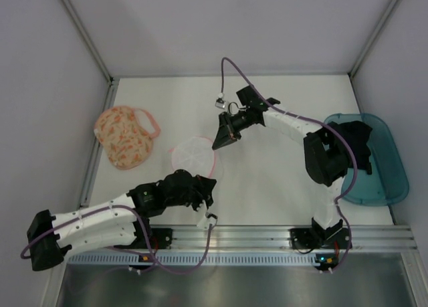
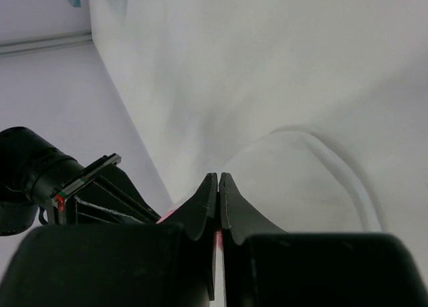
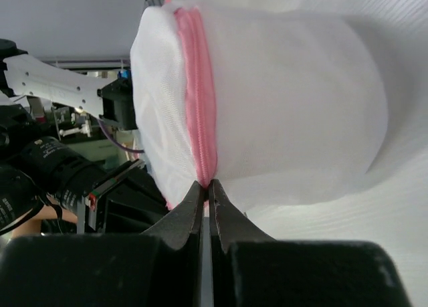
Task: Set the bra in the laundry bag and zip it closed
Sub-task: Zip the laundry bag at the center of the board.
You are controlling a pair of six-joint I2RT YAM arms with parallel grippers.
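A cloth item (image 1: 124,137), cream with an orange speckled print and pink trim, lies flat at the table's left, away from both grippers. A black crumpled mass, the bra (image 1: 356,137), sits in the teal tub (image 1: 384,180), partly behind the right arm. Between the arms lies the laundry bag, a small white pouch (image 1: 193,156) with a pink rim. My right gripper (image 1: 219,145) (image 3: 207,183) is shut on this pouch's (image 3: 294,99) pink zip edge (image 3: 199,106) at its upper right. My left gripper (image 1: 199,182) (image 2: 219,176) is shut at the pouch's (image 2: 287,186) near edge, with a sliver of pink between its jaws.
White walls with metal corner posts close the table at the back and sides. An aluminium rail (image 1: 267,237) carrying both arm bases runs along the near edge. The teal tub reaches the table's right edge.
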